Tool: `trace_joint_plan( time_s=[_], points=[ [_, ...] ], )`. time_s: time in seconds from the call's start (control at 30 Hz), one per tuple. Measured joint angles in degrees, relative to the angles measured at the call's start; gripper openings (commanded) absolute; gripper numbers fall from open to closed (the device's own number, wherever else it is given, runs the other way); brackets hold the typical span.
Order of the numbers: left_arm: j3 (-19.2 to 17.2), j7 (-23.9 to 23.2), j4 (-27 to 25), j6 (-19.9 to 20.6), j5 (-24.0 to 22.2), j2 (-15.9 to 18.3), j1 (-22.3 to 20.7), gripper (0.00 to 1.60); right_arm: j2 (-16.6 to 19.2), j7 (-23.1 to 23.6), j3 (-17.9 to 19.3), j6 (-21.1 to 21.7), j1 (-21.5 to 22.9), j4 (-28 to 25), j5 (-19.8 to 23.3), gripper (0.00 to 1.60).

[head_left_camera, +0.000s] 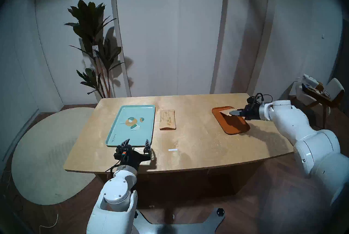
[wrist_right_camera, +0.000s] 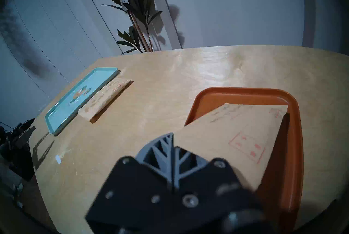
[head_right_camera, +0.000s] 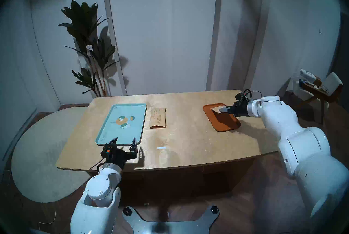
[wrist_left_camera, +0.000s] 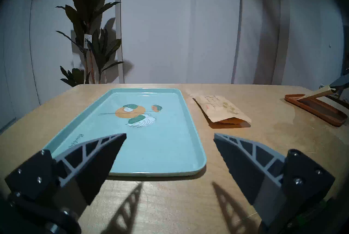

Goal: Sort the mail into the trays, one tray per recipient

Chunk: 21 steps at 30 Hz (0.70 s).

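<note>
Over the orange-brown tray (head_left_camera: 237,129), the right end effector (head_left_camera: 232,112) is clamped on the paler envelope (wrist_right_camera: 239,133), its far edge dipping into the tray. Meanwhile the blotched envelope (head_left_camera: 167,120) lies flat on the bench (head_left_camera: 198,139) just beside the mint-green tray (head_left_camera: 115,129). Nearby, the left end effector (head_left_camera: 137,142) hovers, fingers spread apart, empty.

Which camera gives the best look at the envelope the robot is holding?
The right wrist view: the paler envelope fills it, red stamp marks visible, tilted over the orange tray. Both head views show only a small pale corner; the left wrist view catches it edge-on, far right.
</note>
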Motion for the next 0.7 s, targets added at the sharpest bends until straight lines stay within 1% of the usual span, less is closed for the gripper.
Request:
trace_joint_plan(
  time_s=[0.27,0.43,0.57,0.7],
  points=[
    [0.0,0.0,0.0,0.0,0.0,0.0,0.0,1.6,1.1,0.2,1.8,2.5,-3.7,-3.8,1.6,0.0],
    [0.0,0.0,0.0,0.0,0.0,0.0,0.0,1.6,1.6,-0.1,3.8,4.3,-7.4,-6.8,3.2,0.0],
    [0.0,0.0,0.0,0.0,0.0,0.0,0.0,1.6,1.7,-1.6,5.1,5.2,-9.8,-8.3,4.1,0.0],
    [0.0,0.0,0.0,0.0,0.0,0.0,0.0,1.6,1.7,-3.4,6.3,5.7,-11.1,-8.3,4.8,0.0]
  ],
)
